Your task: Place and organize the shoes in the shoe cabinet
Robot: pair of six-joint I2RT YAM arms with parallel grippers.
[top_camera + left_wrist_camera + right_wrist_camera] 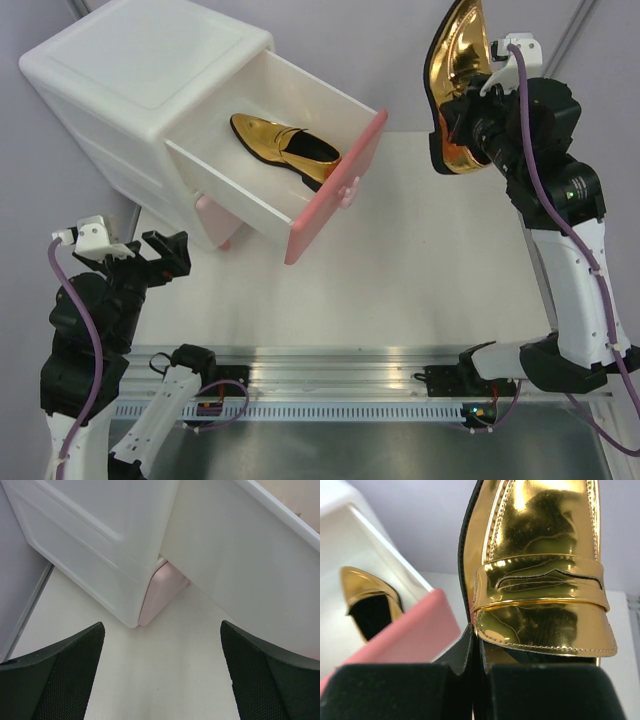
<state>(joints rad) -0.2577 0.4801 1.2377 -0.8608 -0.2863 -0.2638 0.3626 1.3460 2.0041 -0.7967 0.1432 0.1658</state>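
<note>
From my station, the white rounded plastic shoe cabinet [150, 80] sits at the far left of the matte white table [430, 270], turned at an angle. Its upper drawer with the deeper pink front [335, 190] is pulled far out over the tabletop. One shiny metallic gold loafer [285, 150] lies on the smooth white drawer floor, dark inside facing up, toe towards the cabinet body. The pale pink lower drawer front [160, 592] is closed beneath it, flush with the glossy curved corner. My right gripper [477, 652] is pinching the second mirror-bright gold loafer [460, 80] by the rim of its opening, one black padded finger inside and one outside. The shoe is held high, toe up, well to the right of the open drawer. I can see the stitched strap across the vamp and the thin dark sole edge. The projecting pink front stands between that shoe and the drawer's interior. My left gripper [172, 255] hovers high beside the cabinet's near corner with its textured black fingers spread wide and nothing between them. A ribbed aluminium rail [340, 385] runs along the near edge.
</note>
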